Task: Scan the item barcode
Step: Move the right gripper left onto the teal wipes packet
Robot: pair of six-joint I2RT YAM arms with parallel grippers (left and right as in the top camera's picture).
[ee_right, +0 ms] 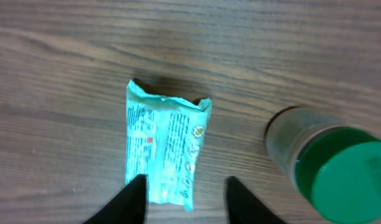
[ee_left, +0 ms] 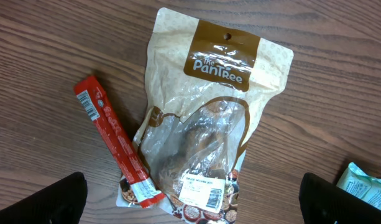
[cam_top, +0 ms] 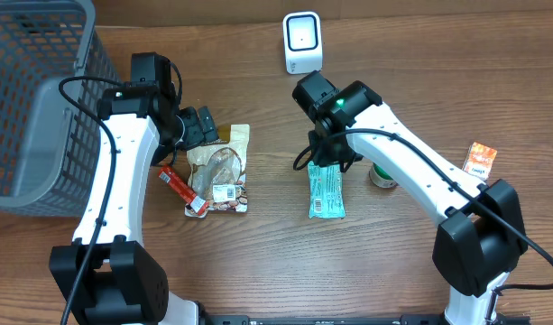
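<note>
A teal snack packet (cam_top: 326, 190) lies flat on the wooden table, printed side up. My right gripper (cam_top: 327, 159) hovers over its far end. In the right wrist view the packet (ee_right: 165, 146) reaches down between the two dark fingertips of the right gripper (ee_right: 185, 200), which stand apart, the left tip at the packet's edge. The white barcode scanner (cam_top: 302, 41) stands at the back of the table. My left gripper (ee_left: 193, 205) is wide open above a cream and brown snack bag (ee_left: 202, 112) with a white barcode label (ee_left: 201, 190).
A red stick packet (ee_left: 112, 140) lies against the bag's left side. A green-lidded jar (ee_right: 330, 162) stands just right of the teal packet. An orange packet (cam_top: 480, 159) lies at the far right. A grey mesh basket (cam_top: 32, 108) fills the left corner.
</note>
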